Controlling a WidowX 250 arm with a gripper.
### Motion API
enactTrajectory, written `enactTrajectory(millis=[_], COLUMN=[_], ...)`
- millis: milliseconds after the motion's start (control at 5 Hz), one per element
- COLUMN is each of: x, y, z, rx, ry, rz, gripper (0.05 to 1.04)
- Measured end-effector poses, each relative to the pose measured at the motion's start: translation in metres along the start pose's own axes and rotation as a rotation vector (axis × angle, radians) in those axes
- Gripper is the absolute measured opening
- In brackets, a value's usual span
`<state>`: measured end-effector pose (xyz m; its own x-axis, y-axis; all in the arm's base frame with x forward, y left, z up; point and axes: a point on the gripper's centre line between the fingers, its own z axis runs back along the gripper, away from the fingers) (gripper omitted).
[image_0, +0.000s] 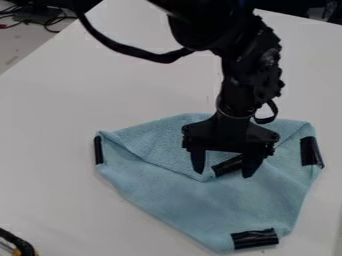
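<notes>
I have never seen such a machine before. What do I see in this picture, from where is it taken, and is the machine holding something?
The big black machine is a robot arm. It comes in from the top edge, and its tool, the part for grasping, hangs down with its two fingers spread apart. There is one picture, from a fixed camera that looks down at a slant on the white table.

On the table lies a light blue cloth, partly folded over. Black strips mark it: one at the left, one at the right, one at the bottom. A fourth strip shows between the fingers, at the folded part. The tool does not grip the cloth; whether its fingertips touch it, I cannot tell.
</notes>
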<state>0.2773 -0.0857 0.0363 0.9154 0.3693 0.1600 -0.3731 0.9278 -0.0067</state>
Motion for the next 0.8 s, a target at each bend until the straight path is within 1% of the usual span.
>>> enactTrajectory(millis=[200, 400, 600, 800], x=[-0.001, 0.001, 0.001, 0.001], y=[0.0, 0.001, 0.0, 0.001], z=[-0.013, -0.018, -0.024, -0.027], rx=[-0.038, -0.056, -0.066, -0.067], ry=[0.016, 0.018, 0.032, 0.037], rz=[0.002, -0.003, -0.004, -0.017], gripper=[1.001, 1.0, 0.972, 0.692])
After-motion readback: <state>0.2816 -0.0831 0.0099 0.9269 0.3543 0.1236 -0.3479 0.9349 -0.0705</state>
